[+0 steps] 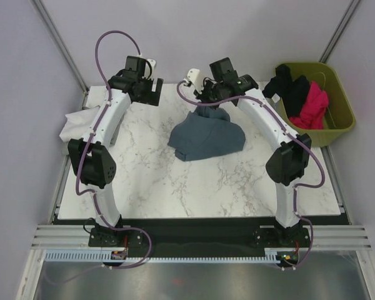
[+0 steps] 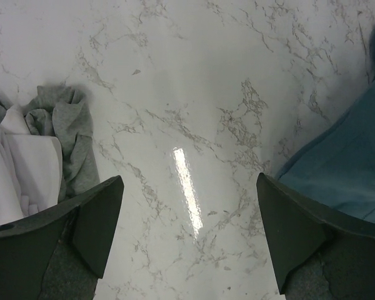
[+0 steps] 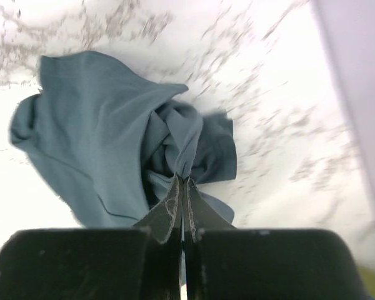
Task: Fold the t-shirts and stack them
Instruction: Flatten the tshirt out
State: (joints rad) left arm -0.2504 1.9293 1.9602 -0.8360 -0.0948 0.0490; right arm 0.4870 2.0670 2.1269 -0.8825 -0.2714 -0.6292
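A slate blue-grey t-shirt (image 1: 206, 137) lies bunched on the marble table's far middle. My right gripper (image 1: 211, 107) is shut on a pinch of its cloth at the far end and holds that part lifted; the wrist view shows the jaws (image 3: 182, 182) pressed together on the shirt (image 3: 106, 137). My left gripper (image 1: 151, 92) is open and empty over bare marble at the far left; its fingers (image 2: 100, 212) stand wide apart, with the blue shirt's edge (image 2: 344, 169) at right. A white shirt (image 1: 77, 124) lies folded at the table's left edge, also in the left wrist view (image 2: 25, 169).
An olive-green bin (image 1: 342, 106) stands on the table's far right corner, holding a black shirt (image 1: 290, 87) and a magenta-pink shirt (image 1: 312, 106). A grey cloth (image 2: 65, 125) lies by the white shirt. Walls close in behind and at the sides.
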